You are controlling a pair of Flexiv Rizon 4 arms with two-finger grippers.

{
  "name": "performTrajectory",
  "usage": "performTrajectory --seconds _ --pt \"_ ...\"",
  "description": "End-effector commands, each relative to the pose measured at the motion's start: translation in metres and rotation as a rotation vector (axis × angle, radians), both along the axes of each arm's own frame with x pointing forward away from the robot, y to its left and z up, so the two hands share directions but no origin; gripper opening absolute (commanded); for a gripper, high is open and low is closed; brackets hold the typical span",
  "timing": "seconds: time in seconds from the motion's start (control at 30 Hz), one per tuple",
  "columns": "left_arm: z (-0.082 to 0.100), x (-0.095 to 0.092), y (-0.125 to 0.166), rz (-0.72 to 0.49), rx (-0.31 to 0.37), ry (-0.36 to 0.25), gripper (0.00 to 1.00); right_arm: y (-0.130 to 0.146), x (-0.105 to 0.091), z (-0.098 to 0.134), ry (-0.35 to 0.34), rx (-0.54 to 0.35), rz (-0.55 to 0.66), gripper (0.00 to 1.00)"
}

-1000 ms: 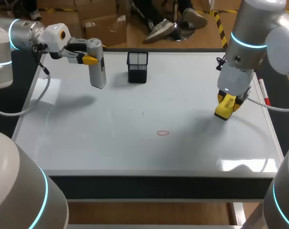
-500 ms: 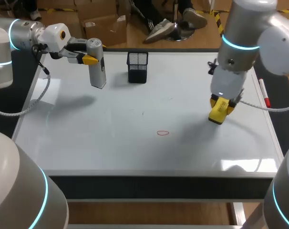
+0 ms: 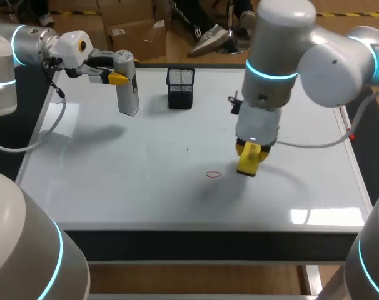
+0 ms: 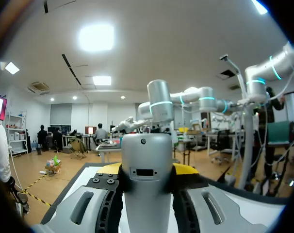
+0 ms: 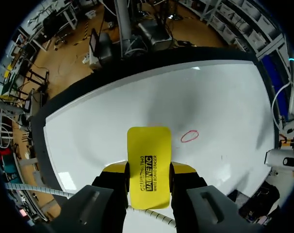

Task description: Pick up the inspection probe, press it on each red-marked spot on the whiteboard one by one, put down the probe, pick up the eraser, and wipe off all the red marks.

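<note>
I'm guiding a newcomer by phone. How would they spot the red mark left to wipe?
Start at the big whiteboard covering the table. Near its middle, a yellow eraser hangs in the right arm's jaws; the red mark lies just beside it. It is a small hollow red oval, the only red outline on the white surface.

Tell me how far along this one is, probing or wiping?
The eraser is picked up: the right gripper holds it beside the only red mark visible on the whiteboard. Left: wiping that mark. The left gripper grips the probe upright at the far side, so it is not put down.
</note>
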State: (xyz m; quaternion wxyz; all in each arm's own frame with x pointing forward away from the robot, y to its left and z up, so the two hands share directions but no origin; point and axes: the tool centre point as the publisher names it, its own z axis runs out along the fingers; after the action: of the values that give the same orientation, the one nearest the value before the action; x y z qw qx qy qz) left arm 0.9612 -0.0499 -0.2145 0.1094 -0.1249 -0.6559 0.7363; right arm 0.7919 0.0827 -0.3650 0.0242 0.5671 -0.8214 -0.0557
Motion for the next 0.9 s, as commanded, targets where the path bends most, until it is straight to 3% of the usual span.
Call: performTrajectory --seconds 0.03,0.27,0.57,0.9 --pt "0.002 0.000 0.000 -0.002 0.002 0.000 0.00 0.030 -0.001 -0.007 0.008 -0.022 0.032 0.00" --pt "0.002 0.000 0.000 -0.002 0.002 0.000 0.00 0.068 -0.007 0.000 0.001 -0.057 0.117 0.00" --pt "0.002 0.000 0.000 -0.002 0.002 0.000 0.00 0.110 -0.008 -0.014 0.020 -0.087 0.214 0.00" --pt "0.002 0.000 0.000 -0.002 0.002 0.000 0.00 0.126 -0.016 -0.031 0.031 -0.072 0.257 0.00"
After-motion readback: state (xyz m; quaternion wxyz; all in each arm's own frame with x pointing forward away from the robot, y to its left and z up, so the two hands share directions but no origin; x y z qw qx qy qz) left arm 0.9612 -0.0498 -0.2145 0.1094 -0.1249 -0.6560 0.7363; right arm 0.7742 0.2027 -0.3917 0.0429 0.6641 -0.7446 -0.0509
